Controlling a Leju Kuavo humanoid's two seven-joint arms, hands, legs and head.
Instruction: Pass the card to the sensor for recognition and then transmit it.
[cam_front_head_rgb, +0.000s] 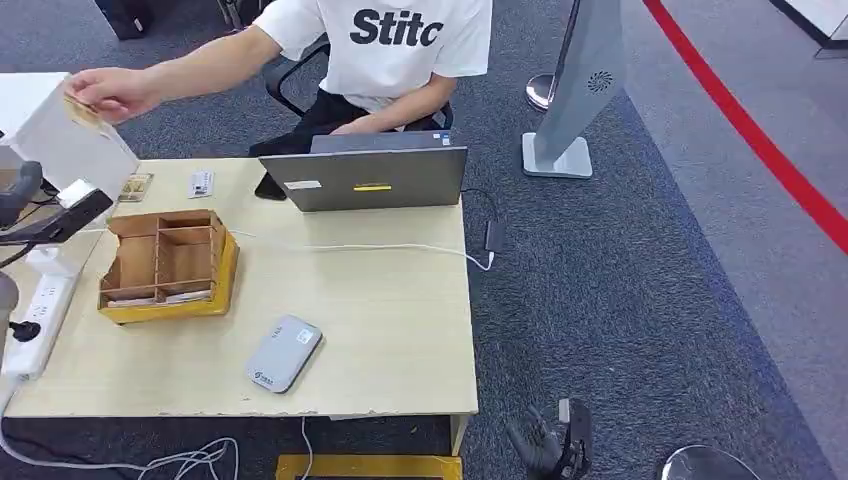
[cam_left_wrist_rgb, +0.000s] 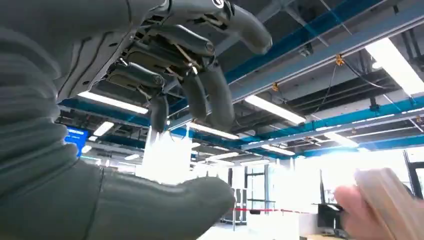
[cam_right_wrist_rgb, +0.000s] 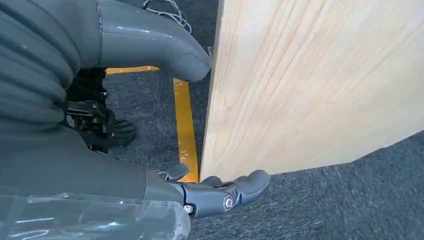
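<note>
I see a wooden organiser (cam_front_head_rgb: 165, 262) on the worktop (cam_front_head_rgb: 380, 310), with a grey laptop (cam_front_head_rgb: 375, 172) behind it and a white cable (cam_front_head_rgb: 370, 247) running between them. A power strip (cam_front_head_rgb: 35, 318) lies at the worktop's left edge. A person in a white shirt (cam_front_head_rgb: 385, 40) sits behind the laptop. A grey stand (cam_front_head_rgb: 580, 90) rises from the carpet.

Pale matt wood-grain table (cam_front_head_rgb: 380, 300), wooden organiser box (cam_front_head_rgb: 165, 262), smooth grey plastic sensor (cam_front_head_rgb: 284, 353)
</note>
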